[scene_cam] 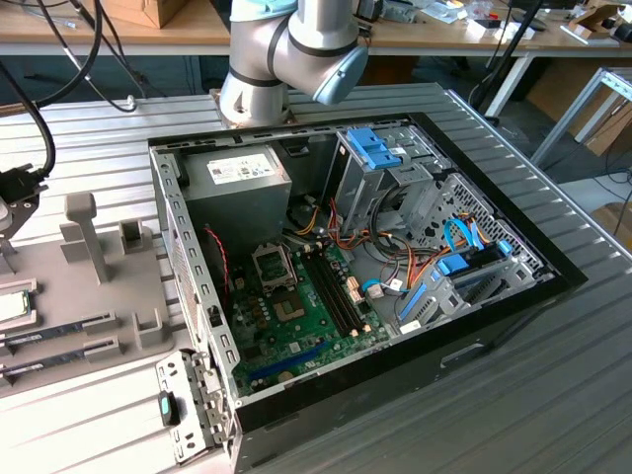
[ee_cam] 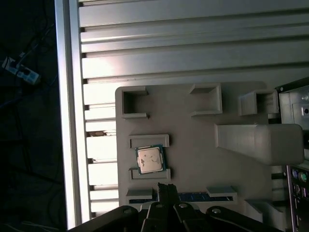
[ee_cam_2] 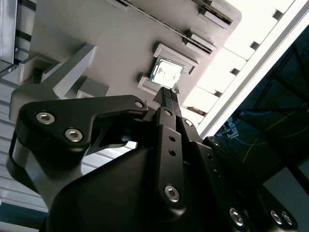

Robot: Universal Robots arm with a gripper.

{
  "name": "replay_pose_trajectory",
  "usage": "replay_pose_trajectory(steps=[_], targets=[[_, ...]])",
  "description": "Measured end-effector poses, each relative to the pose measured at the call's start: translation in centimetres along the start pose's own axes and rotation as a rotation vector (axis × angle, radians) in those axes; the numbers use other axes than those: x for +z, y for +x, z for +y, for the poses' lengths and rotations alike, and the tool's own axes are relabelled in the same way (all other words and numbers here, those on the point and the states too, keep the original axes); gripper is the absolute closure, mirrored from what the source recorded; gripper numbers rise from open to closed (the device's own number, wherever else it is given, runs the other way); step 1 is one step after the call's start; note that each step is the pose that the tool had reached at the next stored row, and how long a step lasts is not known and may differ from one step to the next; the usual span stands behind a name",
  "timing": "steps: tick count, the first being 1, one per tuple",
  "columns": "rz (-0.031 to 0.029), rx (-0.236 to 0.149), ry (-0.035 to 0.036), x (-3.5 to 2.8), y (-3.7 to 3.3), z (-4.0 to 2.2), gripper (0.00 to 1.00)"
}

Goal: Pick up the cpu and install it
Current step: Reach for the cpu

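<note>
Resting in a raised pocket of the grey fixture tray [ee_cam: 193, 145], the cpu [ee_cam: 150, 159] lies silver face up — its faint print unreadable. The gripper [ee_cam: 167, 185] hovers near it, clenched shut — grasping nothing.

A ribbed, silver-grey metal table [scene_cam: 553, 375] of long parallel slats carries everything; beyond its far edge in the exterior view runs a pale wooden workbench [scene_cam: 59, 39] with a cardboard box [scene_cam: 148, 10] on it; black cables [scene_cam: 41, 128] trail at the exterior view's left. Off the table's corner at the exterior view's right stands a light metal frame [scene_cam: 592, 99] over dark floor [scene_cam: 541, 123]; in the first wrist view strong light glares off the slats [ee_cam: 101, 159] along the table's edge.
</note>
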State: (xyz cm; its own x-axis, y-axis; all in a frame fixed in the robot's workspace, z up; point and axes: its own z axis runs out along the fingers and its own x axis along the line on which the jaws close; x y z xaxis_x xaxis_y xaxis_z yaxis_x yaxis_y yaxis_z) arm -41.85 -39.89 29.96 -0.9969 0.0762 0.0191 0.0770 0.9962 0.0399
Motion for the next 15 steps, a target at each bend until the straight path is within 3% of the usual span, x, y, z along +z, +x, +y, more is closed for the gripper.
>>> replay_pose_trajectory(steps=[2, 5, 9, 15], targets=[[-0.0001, 0.000, 0.0012, 0.04, -0.01, 0.00, 0.89], [-0.0008, 0.000, 0.0104, 0.19, -0.01, -0.01, 0.89], [-0.0009, 0.000, 0.0107, 0.38, 0.00, 0.09, 0.89], [-0.0008, 0.000, 0.0107, 0.49, 0.07, 0.98, 0.89]])
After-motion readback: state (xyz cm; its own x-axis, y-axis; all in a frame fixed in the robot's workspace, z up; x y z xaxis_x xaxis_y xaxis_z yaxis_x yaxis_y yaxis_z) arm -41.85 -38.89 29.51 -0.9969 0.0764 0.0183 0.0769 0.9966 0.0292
